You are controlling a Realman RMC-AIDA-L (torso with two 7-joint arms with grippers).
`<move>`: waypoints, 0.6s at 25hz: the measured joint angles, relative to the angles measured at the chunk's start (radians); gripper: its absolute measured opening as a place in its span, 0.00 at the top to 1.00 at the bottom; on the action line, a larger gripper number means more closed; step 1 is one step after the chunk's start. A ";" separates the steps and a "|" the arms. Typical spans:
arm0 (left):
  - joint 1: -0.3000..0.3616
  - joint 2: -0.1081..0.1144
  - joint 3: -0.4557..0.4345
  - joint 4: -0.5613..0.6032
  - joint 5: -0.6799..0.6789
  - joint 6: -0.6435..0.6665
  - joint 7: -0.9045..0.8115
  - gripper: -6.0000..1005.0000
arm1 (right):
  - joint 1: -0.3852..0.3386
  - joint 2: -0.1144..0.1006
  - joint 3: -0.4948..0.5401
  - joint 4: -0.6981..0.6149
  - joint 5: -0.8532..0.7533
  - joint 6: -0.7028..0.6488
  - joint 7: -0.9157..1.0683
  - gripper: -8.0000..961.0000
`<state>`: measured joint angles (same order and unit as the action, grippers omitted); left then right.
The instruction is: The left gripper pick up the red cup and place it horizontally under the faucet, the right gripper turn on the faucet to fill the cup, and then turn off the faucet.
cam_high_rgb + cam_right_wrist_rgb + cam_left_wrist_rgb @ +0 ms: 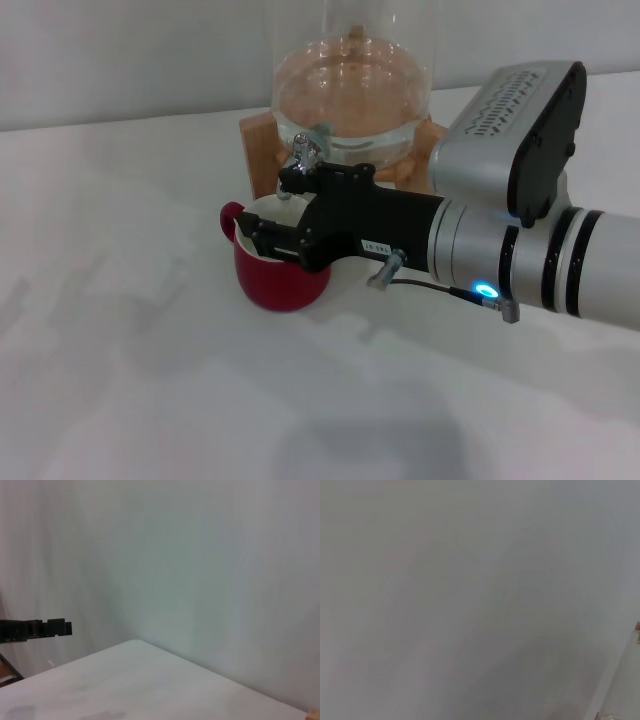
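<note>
Here, at the centre of the head view, the red cup stands upright on the white desk, just below the chrome faucet of the glass dispenser. The right gripper reaches in from the right over the cup's rim; its fingers are partly open.

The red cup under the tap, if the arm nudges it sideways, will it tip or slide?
The red cup looks squat and wide-based, standing upright on the smooth white table, so it would probably slide rather than tip. Its glossy ceramic-looking surface suggests it is rigid, slippery and chippable. The right gripper reaches over its rim, near the faucet.
</note>
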<state>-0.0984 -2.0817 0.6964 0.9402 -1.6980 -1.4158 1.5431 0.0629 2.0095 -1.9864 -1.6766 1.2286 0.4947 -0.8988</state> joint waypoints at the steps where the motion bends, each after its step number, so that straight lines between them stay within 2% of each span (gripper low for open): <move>1: -0.001 0.000 0.000 0.000 0.000 0.000 0.000 0.14 | 0.000 0.000 0.000 0.000 0.000 0.000 0.000 0.32; 15: -0.003 0.002 0.000 0.000 0.000 0.000 0.000 0.14 | 0.000 0.000 0.000 0.003 0.000 -0.002 0.000 0.32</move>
<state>-0.1012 -2.0801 0.6964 0.9403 -1.6980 -1.4158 1.5431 0.0629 2.0095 -1.9865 -1.6741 1.2286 0.4925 -0.8988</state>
